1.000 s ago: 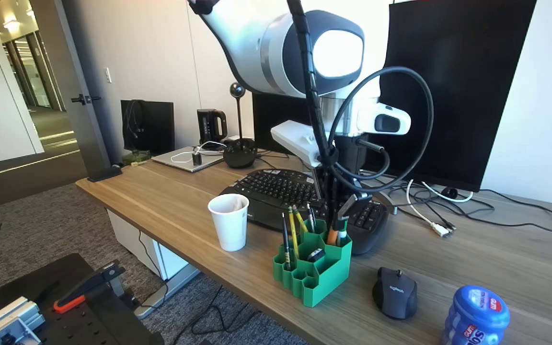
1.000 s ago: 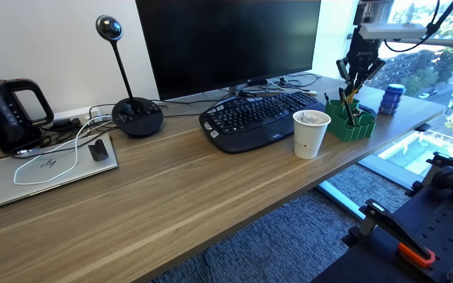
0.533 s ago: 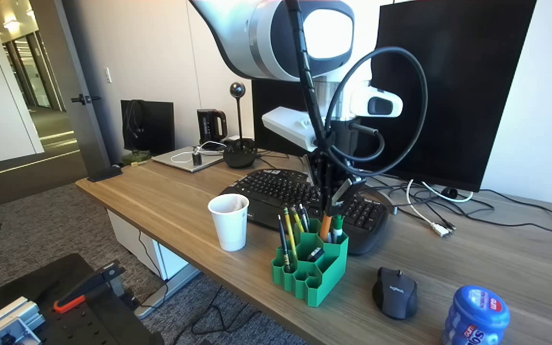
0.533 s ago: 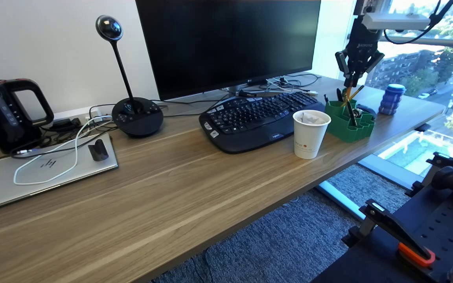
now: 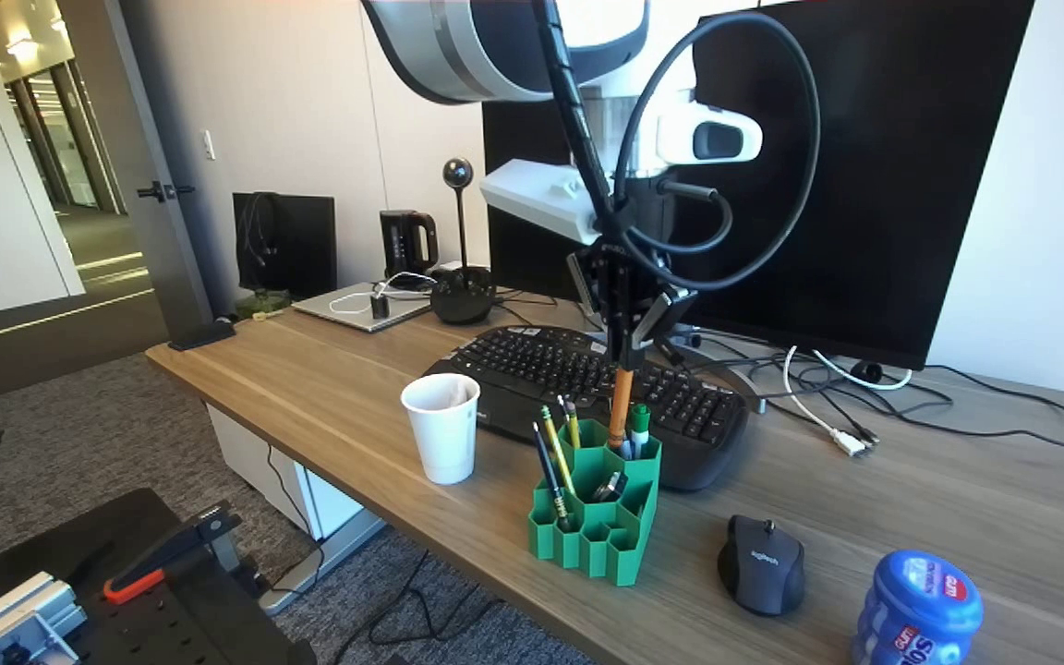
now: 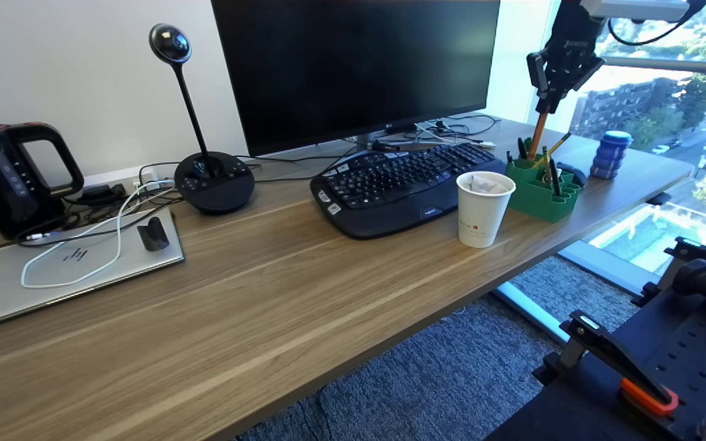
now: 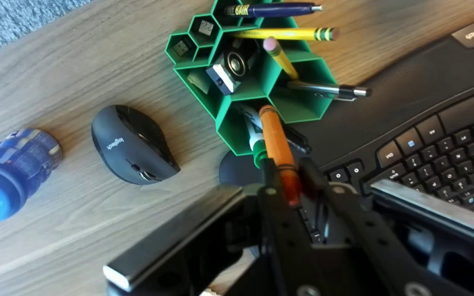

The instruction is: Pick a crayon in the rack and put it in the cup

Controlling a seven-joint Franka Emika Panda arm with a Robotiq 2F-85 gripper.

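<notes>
My gripper (image 5: 626, 362) is shut on an orange crayon (image 5: 621, 406), one finger on each side of its upper end, also in the wrist view (image 7: 288, 174). The crayon points down, slightly tilted, over the rear compartment of the green rack (image 5: 645, 517). Its lower end shows at the compartment's rim in the wrist view (image 7: 277, 139); I cannot tell if it is fully clear. A green-capped marker (image 5: 640, 425) stands beside it. The white cup (image 5: 444, 443) stands upright on the desk, apart from the rack, in both exterior views (image 6: 480, 223).
Pencils (image 7: 286, 33) and a dark blue pen (image 7: 282, 9) stick up from the rack. A keyboard (image 5: 532, 369) lies behind cup and rack. A mouse (image 5: 761, 565) and a blue container (image 5: 920, 610) stand beside the rack. The monitor (image 5: 846, 185) rises behind the arm.
My gripper has risen, and the orange crayon has come up with it, so more of it shows above the rack. The rack has turned a little on the desk. The cup has not moved.
</notes>
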